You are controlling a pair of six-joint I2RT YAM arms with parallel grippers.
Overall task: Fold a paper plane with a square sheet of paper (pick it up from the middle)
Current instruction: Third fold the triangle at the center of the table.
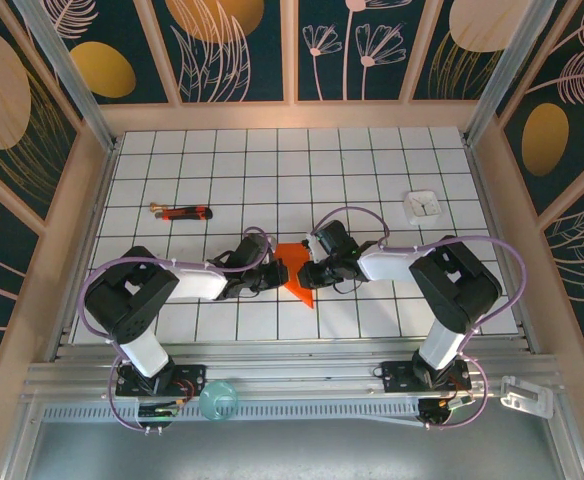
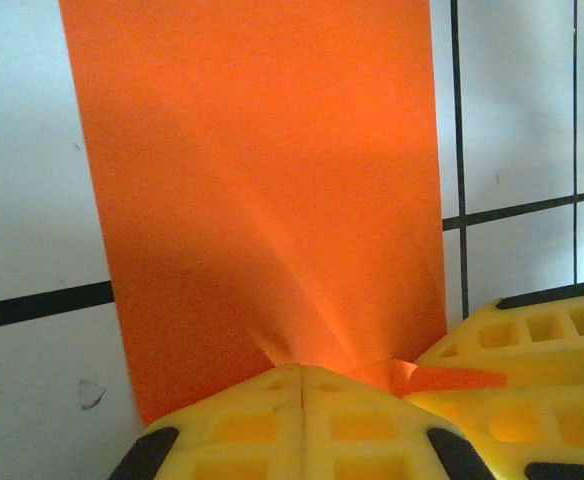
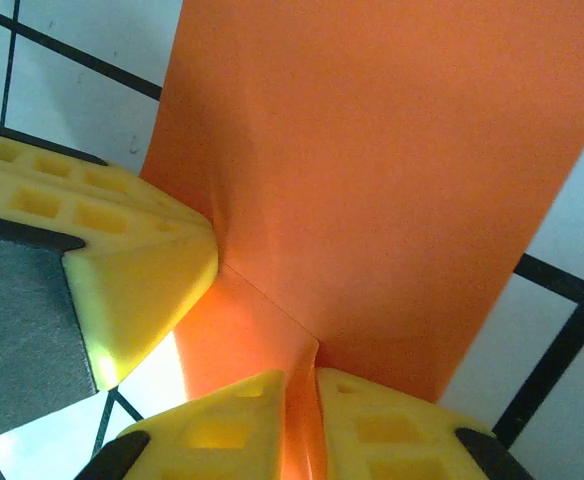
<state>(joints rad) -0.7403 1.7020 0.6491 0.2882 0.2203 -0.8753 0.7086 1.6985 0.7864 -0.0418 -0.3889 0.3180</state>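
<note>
The orange-red paper (image 1: 298, 276), partly folded with a point toward the near edge, lies between my two grippers at the table's middle. In the left wrist view the paper (image 2: 262, 180) runs away as a flat band, creases fanning out from my left gripper (image 2: 302, 368), whose yellow fingers are shut on its near edge. The right gripper's fingers (image 2: 532, 350) are slightly open around a fold beside it. In the right wrist view my right gripper (image 3: 300, 385) is slightly open around a raised ridge of the paper (image 3: 392, 170), with the left gripper's finger (image 3: 122, 260) touching the sheet at left.
A thin red-and-black stick-like tool (image 1: 182, 212) lies at the left back of the white grid table (image 1: 272, 170). A small white square object (image 1: 422, 206) sits at the right back. A teal round object (image 1: 217, 400) rests on the rail near the left base.
</note>
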